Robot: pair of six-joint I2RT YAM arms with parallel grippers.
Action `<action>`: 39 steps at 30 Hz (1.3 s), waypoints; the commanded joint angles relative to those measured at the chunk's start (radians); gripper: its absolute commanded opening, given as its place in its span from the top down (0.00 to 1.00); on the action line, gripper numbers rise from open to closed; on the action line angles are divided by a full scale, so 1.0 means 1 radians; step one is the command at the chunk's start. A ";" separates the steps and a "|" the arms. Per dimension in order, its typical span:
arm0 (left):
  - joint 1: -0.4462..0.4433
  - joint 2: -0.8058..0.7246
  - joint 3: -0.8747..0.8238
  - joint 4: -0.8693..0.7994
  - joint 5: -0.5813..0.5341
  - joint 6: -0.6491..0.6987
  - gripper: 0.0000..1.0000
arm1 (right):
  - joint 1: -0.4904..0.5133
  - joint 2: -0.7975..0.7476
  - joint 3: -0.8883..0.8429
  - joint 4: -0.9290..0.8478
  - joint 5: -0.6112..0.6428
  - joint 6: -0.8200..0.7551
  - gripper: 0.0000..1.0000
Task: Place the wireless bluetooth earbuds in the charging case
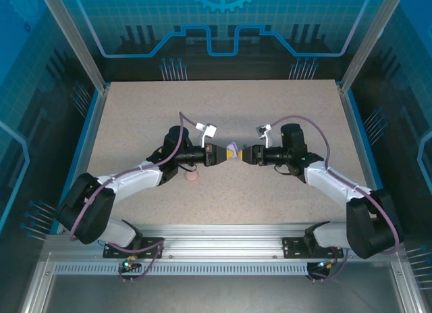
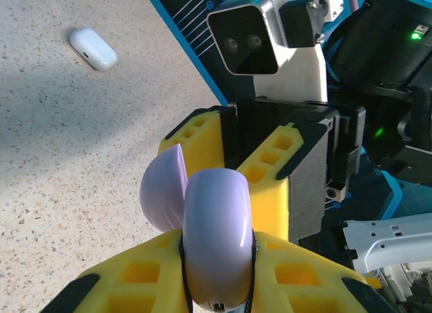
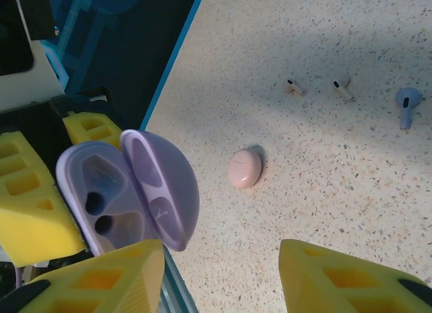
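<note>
The left gripper point(image 2: 216, 262) pinches the open purple charging case point(image 2: 217, 225); the right gripper point(image 3: 223, 276) faces it, jaws spread with nothing between them. The right wrist view looks into the case's two sockets, and beyond them a pink case point(image 3: 244, 168), pale earbuds point(image 3: 293, 87) and a purple earbud point(image 3: 405, 104) lie apart on the table point(image 3: 324, 191) (the left wrist view offers the case's rounded shell and a white case point(image 2: 93, 48) instead).

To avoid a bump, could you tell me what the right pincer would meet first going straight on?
Most likely the open purple case held in the left pincer, directly facing the right pincer; depth is unclear.
</note>
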 commanded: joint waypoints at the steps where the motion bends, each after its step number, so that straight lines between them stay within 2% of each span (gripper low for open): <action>1: 0.000 -0.016 0.034 0.028 0.036 -0.011 1.00 | -0.007 0.014 0.027 0.034 -0.024 0.005 0.52; 21: -0.005 0.006 0.033 0.040 0.053 -0.017 1.00 | 0.002 0.050 0.065 0.035 -0.012 0.012 0.60; 33: -0.014 0.015 0.038 0.040 0.052 -0.018 1.00 | 0.024 0.085 0.091 0.044 -0.041 0.009 0.77; 39: -0.014 0.018 0.041 0.041 0.047 -0.018 1.00 | 0.037 0.097 0.108 0.034 -0.064 -0.003 0.94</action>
